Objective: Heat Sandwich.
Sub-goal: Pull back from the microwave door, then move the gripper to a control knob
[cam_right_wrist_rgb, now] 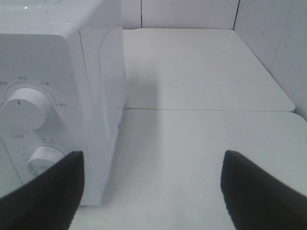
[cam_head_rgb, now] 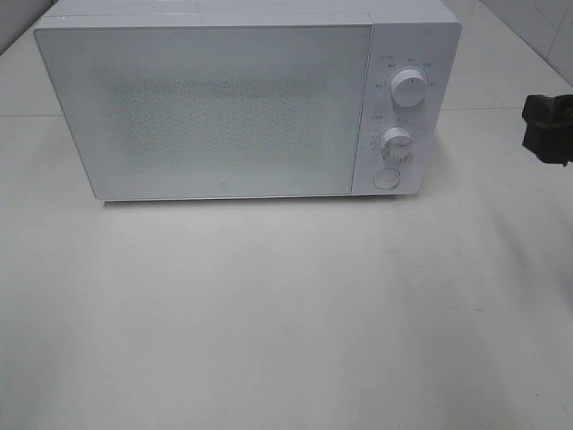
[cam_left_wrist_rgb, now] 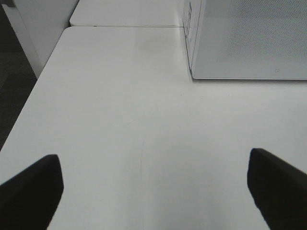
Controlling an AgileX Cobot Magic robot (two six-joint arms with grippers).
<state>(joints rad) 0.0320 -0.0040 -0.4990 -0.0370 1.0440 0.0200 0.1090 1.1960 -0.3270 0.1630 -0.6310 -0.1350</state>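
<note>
Exterior high shows the microwave [cam_head_rgb: 224, 107], apparently shut, on the table [cam_head_rgb: 269, 313]; my left pincer [cam_left_wrist_rgb: 153, 196] and right pincer [cam_right_wrist_rgb: 153, 191] both gape, holding nothing.

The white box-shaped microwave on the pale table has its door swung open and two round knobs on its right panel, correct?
No, the door of the white box-shaped microwave is shut, as the exterior high view shows. It does stand on the pale table with two round knobs on its right panel.
</note>
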